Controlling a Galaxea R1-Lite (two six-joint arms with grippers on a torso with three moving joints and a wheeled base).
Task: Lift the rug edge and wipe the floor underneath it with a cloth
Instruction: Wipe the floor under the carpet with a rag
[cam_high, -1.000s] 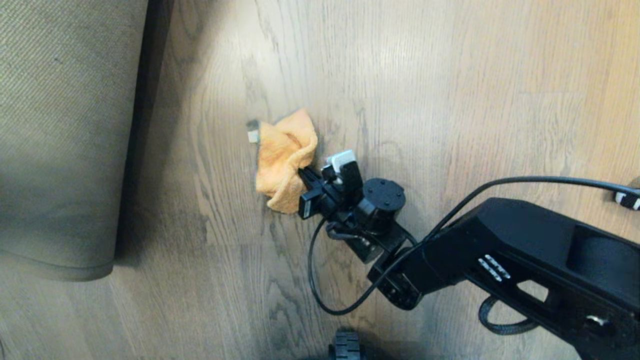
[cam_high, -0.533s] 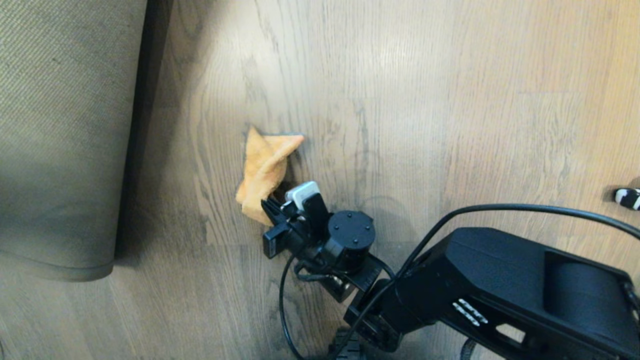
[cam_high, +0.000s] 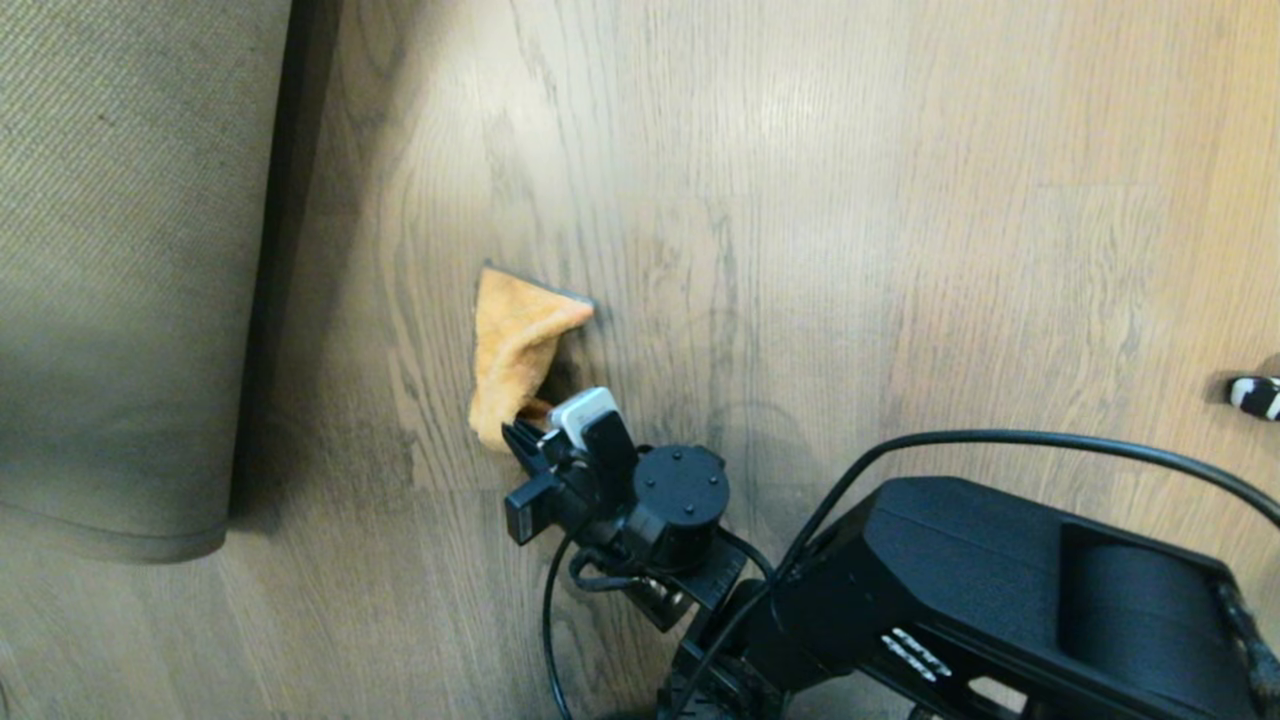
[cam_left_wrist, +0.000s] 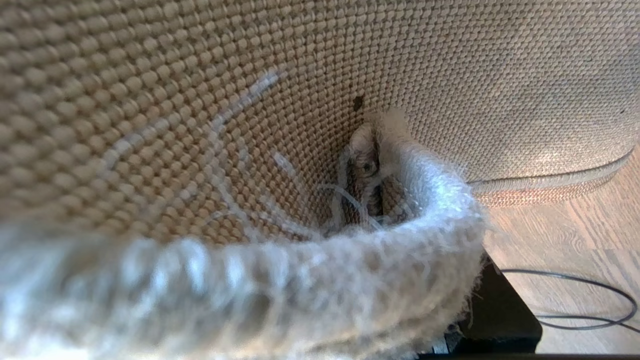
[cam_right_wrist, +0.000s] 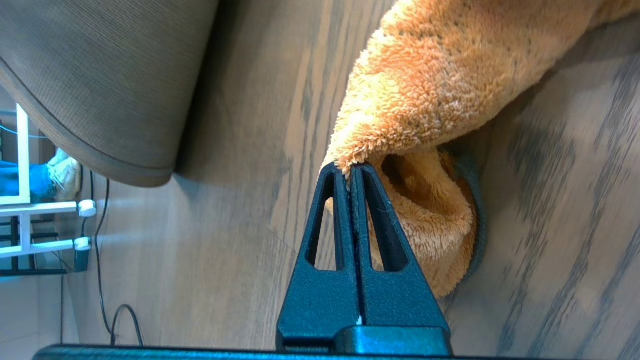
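Clenched right gripper (cam_right_wrist: 350, 172) pinched a fold of the cloth (cam_high: 515, 350), fingers pressed flat together. Since a second ago, gripper and cloth had shifted leftward, nearer the rug (cam_high: 130, 270), and toward the robot; the cloth had gone from a rounded bunch to a narrow trailing wedge on the floor (cam_high: 900, 250). Left gripper's jaws: cannot tell, though the left wrist view was filled by the raised rug edge and its woven backing. Rug corner stood lifted at left, shadow beneath. Black cable (cam_high: 1000, 440) crossed wood-grain planks.
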